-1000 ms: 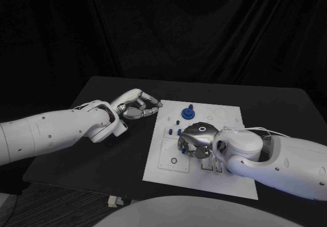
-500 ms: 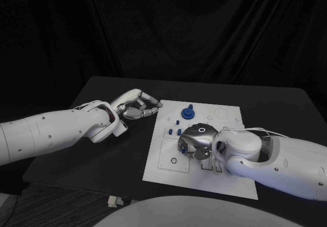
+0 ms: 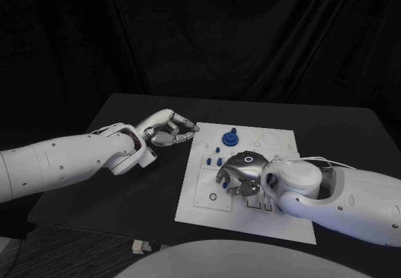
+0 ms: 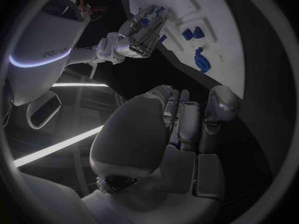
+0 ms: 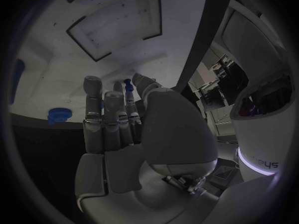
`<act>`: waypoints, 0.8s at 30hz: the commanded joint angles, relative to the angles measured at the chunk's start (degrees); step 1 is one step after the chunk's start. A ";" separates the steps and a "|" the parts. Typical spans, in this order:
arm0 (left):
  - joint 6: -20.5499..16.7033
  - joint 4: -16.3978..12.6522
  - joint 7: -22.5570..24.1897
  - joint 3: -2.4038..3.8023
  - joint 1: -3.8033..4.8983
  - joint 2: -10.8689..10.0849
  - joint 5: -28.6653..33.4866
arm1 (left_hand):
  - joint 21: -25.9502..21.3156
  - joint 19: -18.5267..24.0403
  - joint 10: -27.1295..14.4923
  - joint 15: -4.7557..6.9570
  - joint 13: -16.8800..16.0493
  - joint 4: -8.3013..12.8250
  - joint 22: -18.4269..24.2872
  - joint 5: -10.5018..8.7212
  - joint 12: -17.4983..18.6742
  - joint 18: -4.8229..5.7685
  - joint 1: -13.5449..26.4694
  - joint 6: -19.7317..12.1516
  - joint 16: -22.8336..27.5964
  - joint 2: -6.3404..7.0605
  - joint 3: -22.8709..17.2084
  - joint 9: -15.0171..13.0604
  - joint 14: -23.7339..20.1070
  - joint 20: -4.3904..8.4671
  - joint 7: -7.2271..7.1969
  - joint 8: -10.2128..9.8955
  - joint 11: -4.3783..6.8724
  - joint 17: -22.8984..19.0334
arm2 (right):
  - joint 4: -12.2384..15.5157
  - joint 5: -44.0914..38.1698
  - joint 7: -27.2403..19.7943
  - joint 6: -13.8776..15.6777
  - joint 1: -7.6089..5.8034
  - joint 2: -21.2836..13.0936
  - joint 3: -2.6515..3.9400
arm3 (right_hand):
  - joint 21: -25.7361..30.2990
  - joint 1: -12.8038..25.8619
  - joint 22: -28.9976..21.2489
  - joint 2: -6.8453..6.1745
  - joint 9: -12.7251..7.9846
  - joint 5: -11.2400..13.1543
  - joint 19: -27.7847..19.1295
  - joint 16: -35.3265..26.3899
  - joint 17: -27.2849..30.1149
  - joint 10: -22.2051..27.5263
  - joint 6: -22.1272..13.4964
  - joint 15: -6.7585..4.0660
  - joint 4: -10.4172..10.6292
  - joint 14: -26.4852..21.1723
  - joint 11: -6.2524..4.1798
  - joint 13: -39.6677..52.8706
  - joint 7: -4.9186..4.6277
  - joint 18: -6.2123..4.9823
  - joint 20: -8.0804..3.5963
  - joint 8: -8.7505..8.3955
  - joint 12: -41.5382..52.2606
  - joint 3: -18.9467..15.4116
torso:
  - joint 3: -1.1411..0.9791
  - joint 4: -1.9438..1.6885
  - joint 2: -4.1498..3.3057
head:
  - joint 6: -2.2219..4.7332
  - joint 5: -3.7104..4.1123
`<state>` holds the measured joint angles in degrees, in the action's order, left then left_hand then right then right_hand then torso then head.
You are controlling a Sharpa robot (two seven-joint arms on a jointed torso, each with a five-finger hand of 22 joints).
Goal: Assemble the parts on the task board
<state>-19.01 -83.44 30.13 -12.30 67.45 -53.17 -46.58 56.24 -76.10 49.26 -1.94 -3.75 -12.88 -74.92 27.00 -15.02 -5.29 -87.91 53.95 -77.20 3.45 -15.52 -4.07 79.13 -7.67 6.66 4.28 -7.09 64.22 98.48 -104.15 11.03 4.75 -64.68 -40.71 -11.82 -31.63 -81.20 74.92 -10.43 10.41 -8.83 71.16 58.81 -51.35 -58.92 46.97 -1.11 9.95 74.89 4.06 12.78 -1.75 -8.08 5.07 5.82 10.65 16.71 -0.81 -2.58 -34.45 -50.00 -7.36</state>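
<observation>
While the task board (image 3: 276,220) lies mid-table in the head view, bare black table (image 3: 125,197) stretches toward nine o'clock. The left hand (image 3: 170,130) hovers off the board's ten o'clock corner, fingers curled in, holding nothing. The right hand (image 3: 238,174) sits over the board's centre, hiding parts beneath. In the left wrist view, blue parts (image 4: 201,60) dot the white plate. In the right wrist view, the right hand's fingertips (image 5: 140,82) have let go of a small blue peg (image 5: 127,87), half hidden.
</observation>
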 commanded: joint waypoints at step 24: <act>0.51 -0.10 0.49 0.05 -0.12 -0.12 0.23 | -0.34 0.55 0.30 -0.21 0.07 0.10 -6.95 0.41 0.00 -0.75 -0.77 0.01 0.33 0.03 -0.46 0.08 -0.20 -0.08 0.39 -0.18 -0.10 -0.10 | 6.27 -1.34 0.55 16.70 -9.95 -12.83 0.03 | -4.11 1.04 4.58 1.94 -2.45 4.26 4.06 4.83 -3.06 5.89 1.89 -0.42 6.49 2.19 -0.71 6.15 0.22 -0.07 -0.16 3.70 16.77 -7.39 | 0.00 -0.03 0.01 | 0.00 0.52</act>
<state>-18.85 -83.46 30.08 -12.30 67.40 -53.32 -46.58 56.24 -75.89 49.25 -1.94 -3.75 -12.72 -74.91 27.23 -15.02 -5.29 -88.13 53.95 -77.20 3.67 -15.68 -4.07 79.13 -7.88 6.66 4.28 -7.09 64.17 104.49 -105.81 11.40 17.18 -74.37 -53.24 -11.79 -33.64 -80.16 74.91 -9.08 7.91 -4.36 74.36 62.65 -53.34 -51.31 48.34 -1.35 16.43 76.22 3.60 18.58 -1.28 -8.98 5.09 9.32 26.34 8.87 -0.81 -2.57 -34.39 -50.00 -6.99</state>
